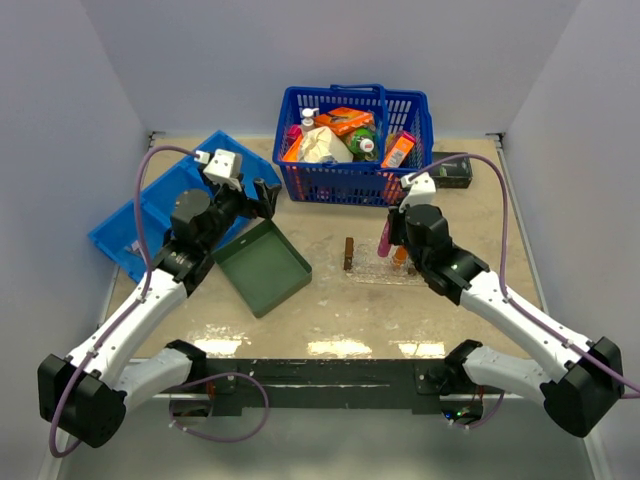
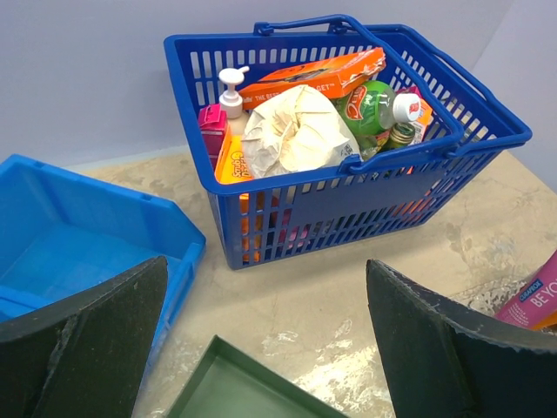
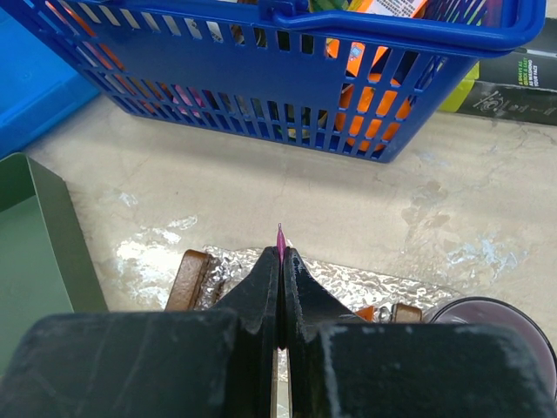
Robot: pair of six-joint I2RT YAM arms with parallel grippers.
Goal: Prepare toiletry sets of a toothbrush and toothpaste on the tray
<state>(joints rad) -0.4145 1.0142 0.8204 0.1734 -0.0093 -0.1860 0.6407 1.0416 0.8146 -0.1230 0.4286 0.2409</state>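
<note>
My right gripper (image 3: 281, 257) is shut on the thin crimped end of the pink toothpaste (image 3: 280, 237), holding it over the clear tray (image 3: 392, 283). The tray's brown handle (image 3: 184, 280) shows to the left. From above, the pink toothpaste (image 1: 385, 238) hangs at the right gripper (image 1: 392, 224), over the tray (image 1: 372, 273), with the orange toothpaste (image 1: 400, 256) beside it. My left gripper (image 2: 265, 266) is open and holds nothing, above the table in front of the blue basket (image 2: 348, 187). From above, the left gripper (image 1: 265, 196) sits left of the basket. I see no toothbrush.
The basket (image 1: 352, 140) full of groceries stands at the back. A dark green square tray (image 1: 262, 266) lies below the left gripper, and a blue bin (image 1: 150, 205) is at the left. A purple mug (image 3: 492, 318) stands by the tray's right end. A black box (image 1: 455, 168) lies right of the basket.
</note>
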